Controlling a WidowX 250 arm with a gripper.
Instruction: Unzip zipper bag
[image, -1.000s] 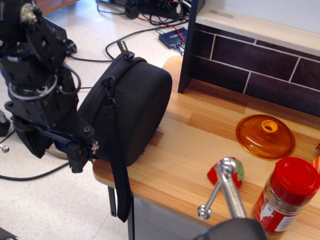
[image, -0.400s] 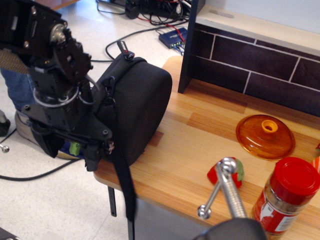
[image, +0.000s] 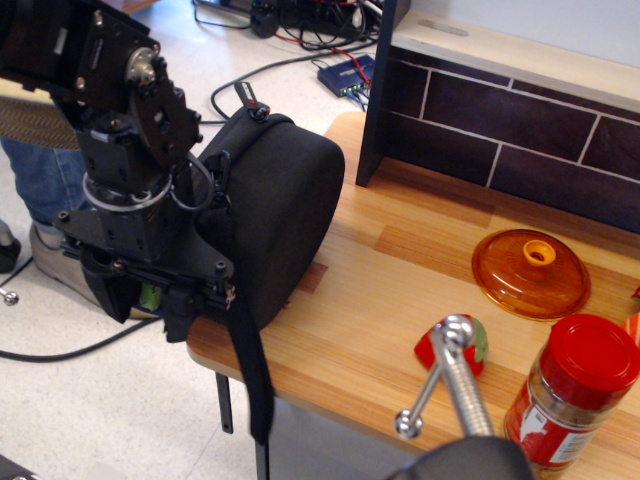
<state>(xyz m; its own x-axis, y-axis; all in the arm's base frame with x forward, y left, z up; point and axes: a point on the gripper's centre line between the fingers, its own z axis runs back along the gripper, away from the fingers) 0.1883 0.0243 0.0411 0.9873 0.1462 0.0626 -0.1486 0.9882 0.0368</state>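
The zipper bag is a large black rounded case standing on its edge at the left end of the wooden table. Its black strap hangs down over the table's front edge. A red-tipped pull sticks up at its top. My black gripper is low against the bag's left side, at the zipper seam. A small green tag shows right by the fingers. The fingertips show below the gripper's dark body, and the jaws stand partly open.
An orange lid, a red-capped spice jar, a red and green toy and a metal handle are on the right. A dark tiled wall stands behind. Cables lie on the floor, and a person's leg is behind my arm.
My arm has moved right and closed in on the bag's left side. The hanging strap has shifted a little to the right. The green tag has come into view.
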